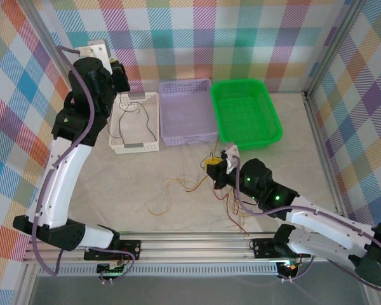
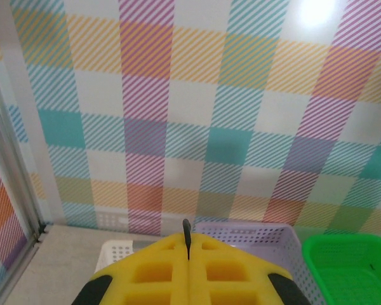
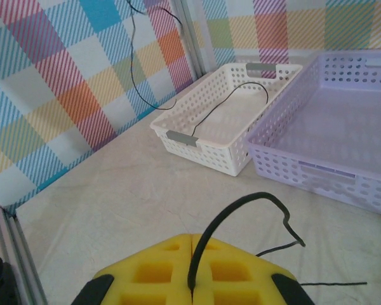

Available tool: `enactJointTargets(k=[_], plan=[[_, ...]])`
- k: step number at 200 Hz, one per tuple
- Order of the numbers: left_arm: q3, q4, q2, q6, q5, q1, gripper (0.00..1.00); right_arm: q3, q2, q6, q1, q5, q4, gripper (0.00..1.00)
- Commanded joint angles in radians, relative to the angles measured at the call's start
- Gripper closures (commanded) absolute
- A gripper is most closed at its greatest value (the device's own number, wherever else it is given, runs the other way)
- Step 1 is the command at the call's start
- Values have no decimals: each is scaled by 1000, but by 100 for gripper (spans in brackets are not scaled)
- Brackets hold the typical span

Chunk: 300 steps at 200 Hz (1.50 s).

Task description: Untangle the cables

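Background: walls in a pastel check pattern, a metal frame, and a pale, faintly veined tabletop (image 1: 114, 190).
Left pincer (image 2: 188, 246): raised high by the back wall, with its yellow foam pads pressed together on a thin black cable (image 2: 187, 232).
White basket (image 1: 134, 122): a perforated plastic basket directly below. The lower part of that cable lies inside it in a loop.
Purple basket (image 1: 187, 111): perforated with low walls, just beside the white one.
Tangle (image 1: 178, 185): red and orange cables lie mixed on the tabletop in front of the baskets.
Right pincer (image 3: 192, 254): raised over the tabletop at the edge of the tangle. Its pads are closed on a second black cable (image 3: 254, 197), which arches up stiffly.
Green basket (image 1: 244, 111): glossy mesh plastic, at the right of the row.
Step in hand: probably lowering the first black cable into the white basket while the right side isolates the next one.
Advice: release only when the whole cable is over the basket. Pull the second cable slowly, because the thin wires catch easily.
Materials: soft foam pads, rigid plastic baskets, springy insulated wires.
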Motion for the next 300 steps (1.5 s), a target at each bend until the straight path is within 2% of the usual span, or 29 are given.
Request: enactJointTargets(k=[1, 43, 91, 213, 300], plan=[[-28, 40, 25, -84, 62, 54, 100, 55, -56, -24, -6, -22, -81, 100], [-59, 53, 84, -133, 111, 117, 100, 123, -75, -58, -6, -17, -158, 100], [-101, 77, 140, -169, 144, 157, 100, 154, -83, -47, -6, -49, -164, 100], [-215, 106, 330, -218, 145, 165, 100, 159, -110, -23, -6, -82, -167, 100], [-244, 84, 470, -275, 223, 182, 100, 166, -129, -24, -6, -89, -181, 100]])
